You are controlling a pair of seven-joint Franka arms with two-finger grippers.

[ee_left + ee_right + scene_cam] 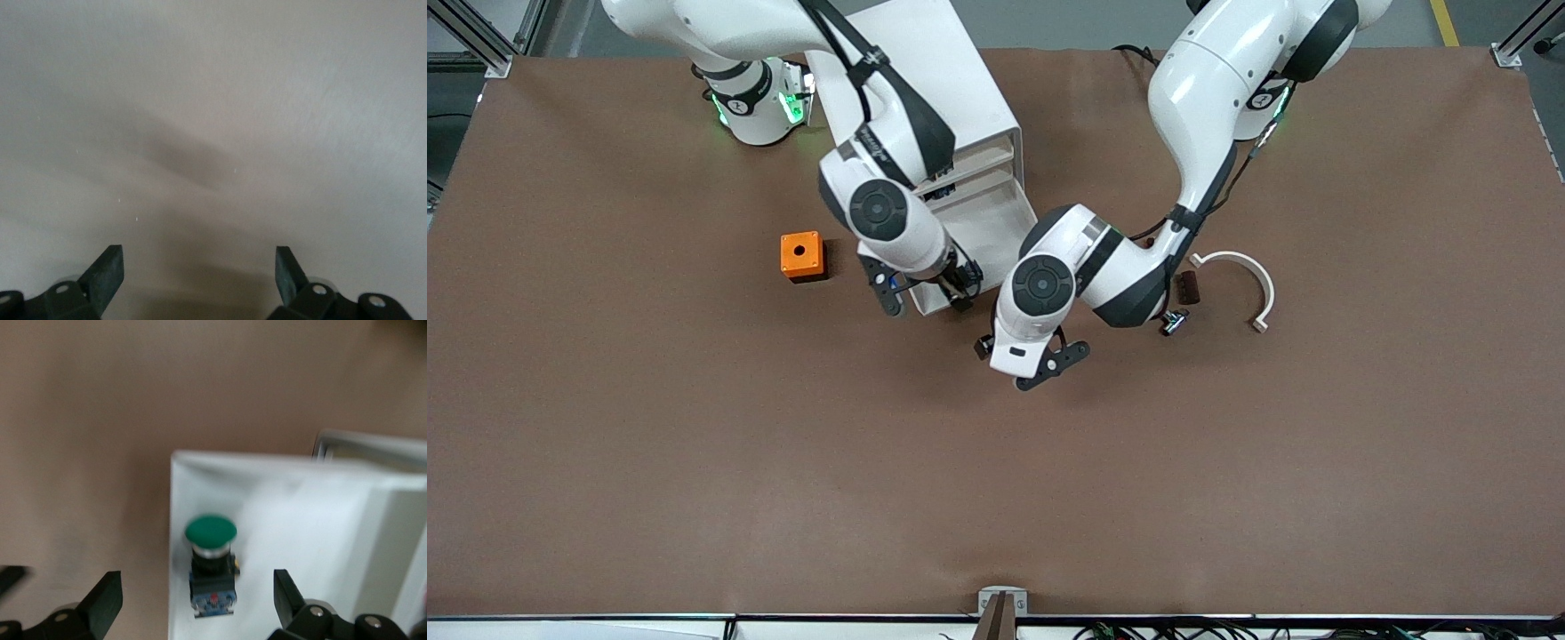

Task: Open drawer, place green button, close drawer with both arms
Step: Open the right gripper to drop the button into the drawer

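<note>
So, wide shallow white plastic drawer [996, 222]: pulled out of the white box cabinet [925, 71] toward five o'clock in the front view, open to take the part.
Green-capped black-bodied push button [211, 560]: lying in the drawer's front corner.
Right gripper [197, 587]: over the button, fingers spread, holding nothing.
Left gripper [200, 260]: empty and wide open, over bare brown table [694, 444] at the drawer front's five o'clock, probably waiting to push.

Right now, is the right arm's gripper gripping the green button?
No. In the right wrist view the green button sits in the open drawer, with the right gripper jaws spread wide and clear of it.
</note>
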